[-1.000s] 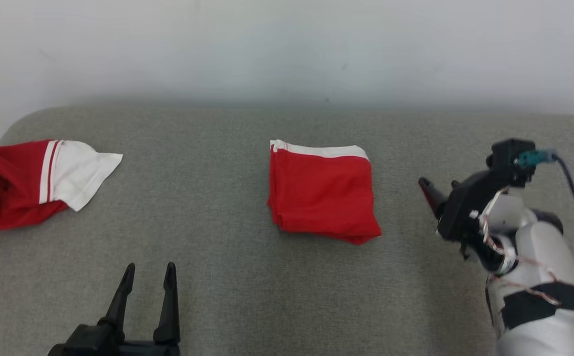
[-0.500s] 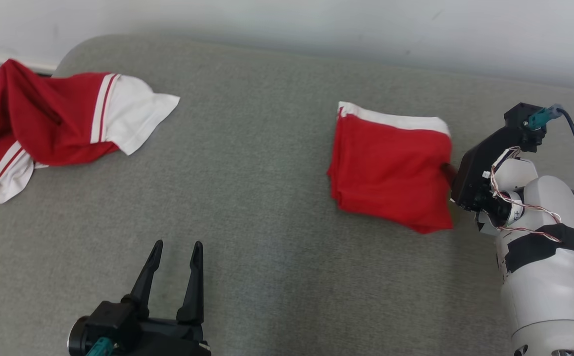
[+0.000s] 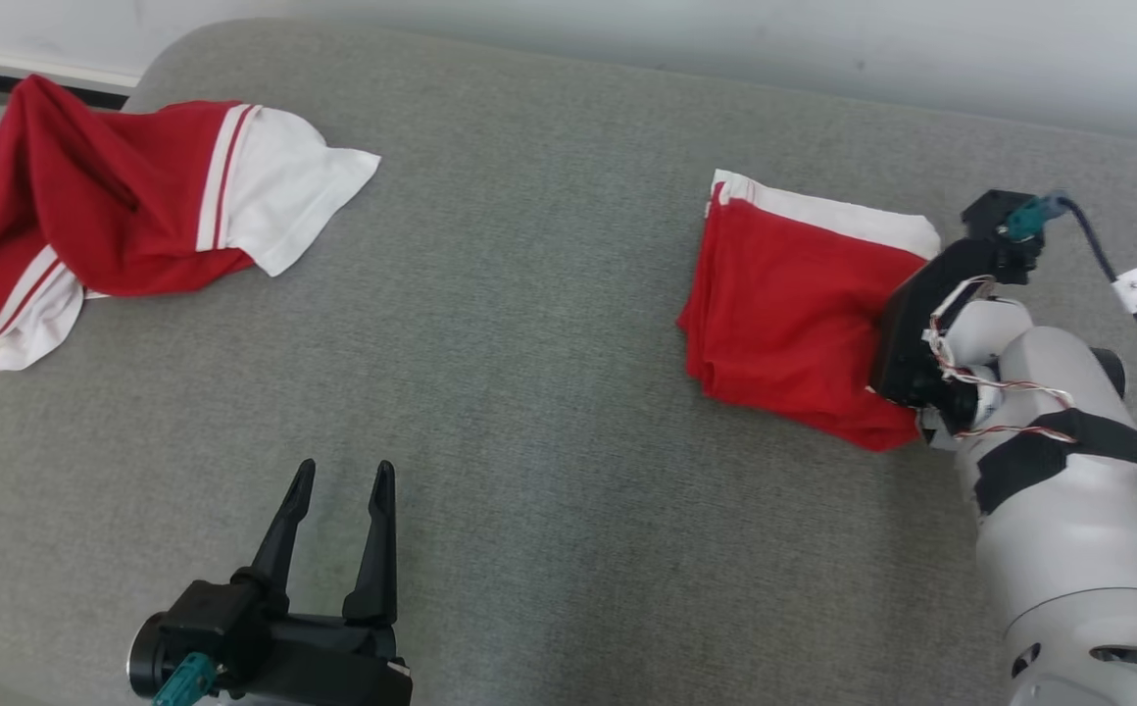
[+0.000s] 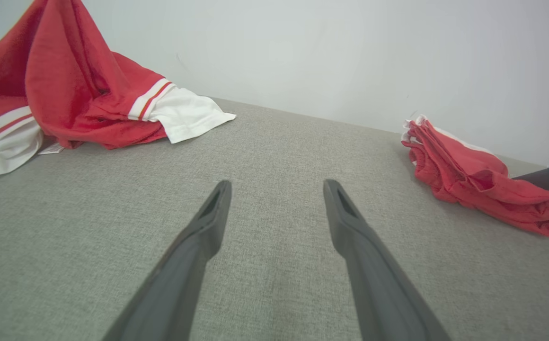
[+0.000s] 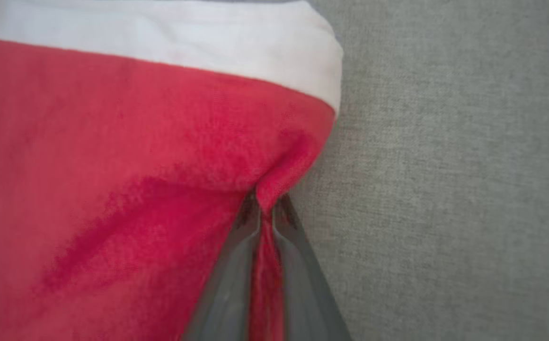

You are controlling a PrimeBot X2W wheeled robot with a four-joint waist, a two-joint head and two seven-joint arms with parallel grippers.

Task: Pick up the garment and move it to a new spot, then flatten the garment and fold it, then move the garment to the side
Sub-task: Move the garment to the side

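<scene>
Far left in the head view: crumpled garment (image 3: 118,216), red with white stripes and a white end. Heaped at the left corner of the grey worktop (image 3: 529,412), reaching past its left edge.

Right of that and nearer the robot: left tool (image 3: 345,469). Low over bare grey fabric, pointing toward the pale wall (image 4: 303,57). Fingers spread wide apart, gripping nothing, well apart from both pieces of clothing.

Further right: folded garment (image 3: 784,304), a red stack of layers with a white band along the far edge. Lying on the worktop on the robot's right side, well apart from the crumpled garment. Stacked layer edges plain along the left side in the left wrist view, with the near right corner bunched and rumpled.

At the folded garment's right edge: right tool (image 5: 266,203). Fingers closed almost together on a pinch of red cloth, not far below the white band, with a small ridge of fabric puckered up at the tips. Fingertips hidden in the head view behind the dark tool body. Behind that, at lower right, a pale forearm (image 3: 1068,510) with a black strap and loose thin wires, and a dark cable (image 3: 1108,270) carrying a white tag.
</scene>
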